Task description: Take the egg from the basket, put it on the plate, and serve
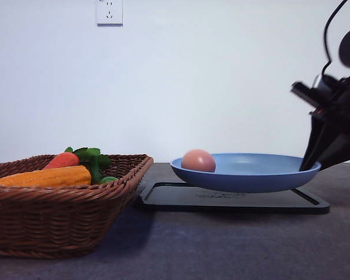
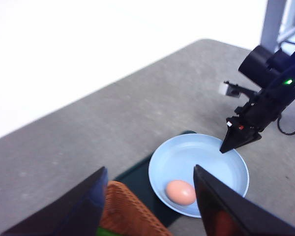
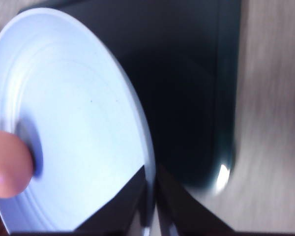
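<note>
The pinkish-brown egg (image 1: 198, 160) lies in the light-blue plate (image 1: 251, 175), near the plate's left side. The plate is over a black tray (image 1: 233, 201); I cannot tell whether it rests on it. My right gripper (image 1: 312, 164) is shut on the plate's right rim, and the right wrist view shows its fingers (image 3: 132, 206) pinching the rim of the plate (image 3: 78, 123), with the egg (image 3: 7, 164) across the plate. My left gripper (image 2: 150, 169) hangs open and empty high above the table, looking down on the egg (image 2: 181, 192), the plate (image 2: 211, 162) and the right gripper (image 2: 231, 143).
The brown wicker basket (image 1: 58, 221) stands at the front left and holds an orange corn cob (image 1: 44, 177), a red carrot (image 1: 63, 160) and green leaves. The black tray (image 3: 191, 98) lies on the grey table. A white wall rises behind.
</note>
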